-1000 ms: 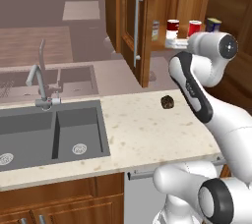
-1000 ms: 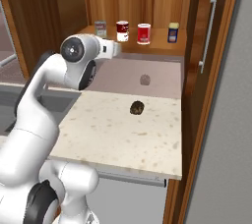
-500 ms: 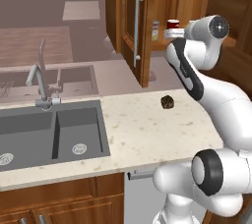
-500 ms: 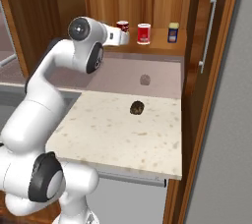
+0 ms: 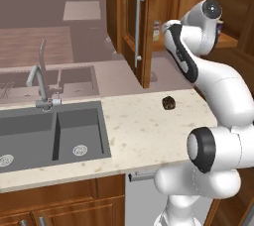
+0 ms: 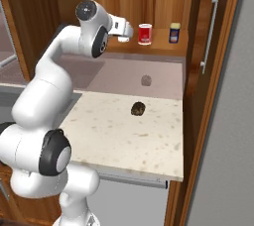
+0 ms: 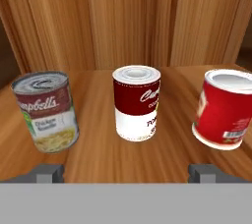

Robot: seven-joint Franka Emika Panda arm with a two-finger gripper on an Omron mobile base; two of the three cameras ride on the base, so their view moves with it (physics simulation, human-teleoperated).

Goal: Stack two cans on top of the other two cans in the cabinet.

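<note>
Standing upright on the cabinet's wooden shelf (image 7: pixel 123 156), a red-and-white soup can (image 7: pixel 136 102) sits centred between the gripper's (image 7: pixel 126 171) widely spread fingertips, untouched. Another red can (image 7: pixel 224 108) stands to its right and a chicken-noodle can (image 7: pixel 47 111) to its left, all apart. A dark-blue can (image 6: pixel 174 32) stands further along, its label unreadable.

- The arm (image 6: pixel 94 36) has swung up and in toward the cabinet shelf (image 6: pixel 158 46), its hand now at shelf height.
- In the left base view the arm now hides the red cans (seen there a second ago).
- In the right base view it covers one red can; the other (image 6: pixel 145 34) shows.
</note>
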